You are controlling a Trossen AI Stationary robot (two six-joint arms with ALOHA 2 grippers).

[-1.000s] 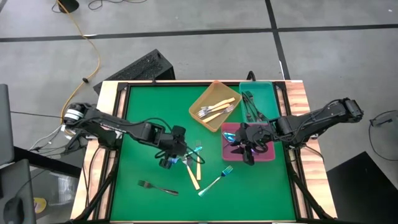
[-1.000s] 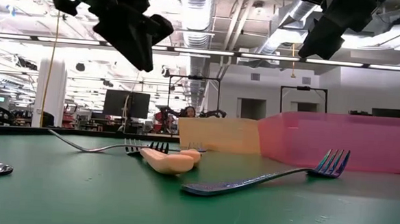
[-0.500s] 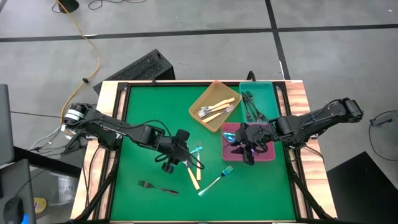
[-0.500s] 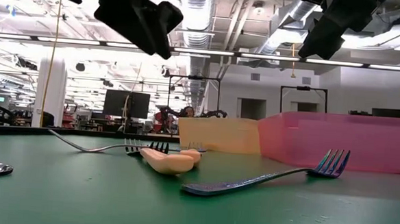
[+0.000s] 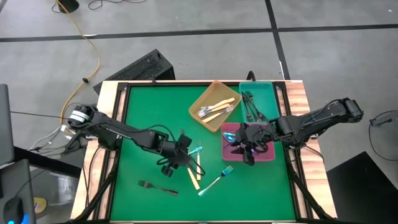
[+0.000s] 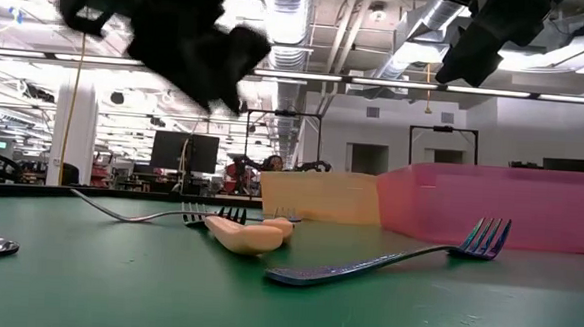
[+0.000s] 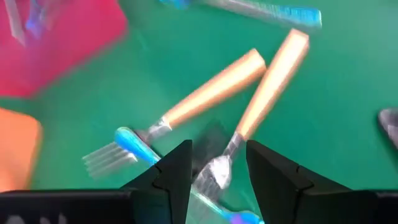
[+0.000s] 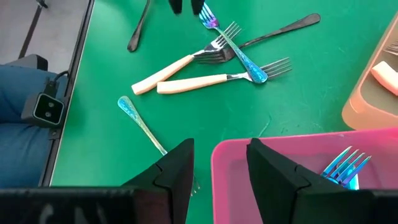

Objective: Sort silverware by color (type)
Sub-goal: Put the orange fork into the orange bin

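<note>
Two cream-handled forks [image 7: 270, 81] [image 7: 211, 93] lie crossed with a blue-teal fork [image 7: 134, 144] on the green table. My left gripper [image 5: 184, 157] hangs open just over this pile. Its fingers stand on either side of one cream fork's silver neck [image 7: 217, 169], and I see no touch. Another blue-teal fork [image 5: 215, 180] and a black fork [image 5: 157, 186] lie nearer the front edge. My right gripper [image 5: 249, 151] is open over the pink tray [image 5: 225, 149]. That tray holds a blue-teal fork [image 8: 342, 165].
An orange tray [image 5: 217, 93] with cream forks and a teal tray [image 5: 266, 93] with black forks stand at the far edge. The table has a raised dark frame and wooden side rails. The green surface at the back left is bare.
My left gripper has moved toward the table's right and near edges and sunk toward the crossed forks, tipping further down. The forks and my right gripper have kept still.
</note>
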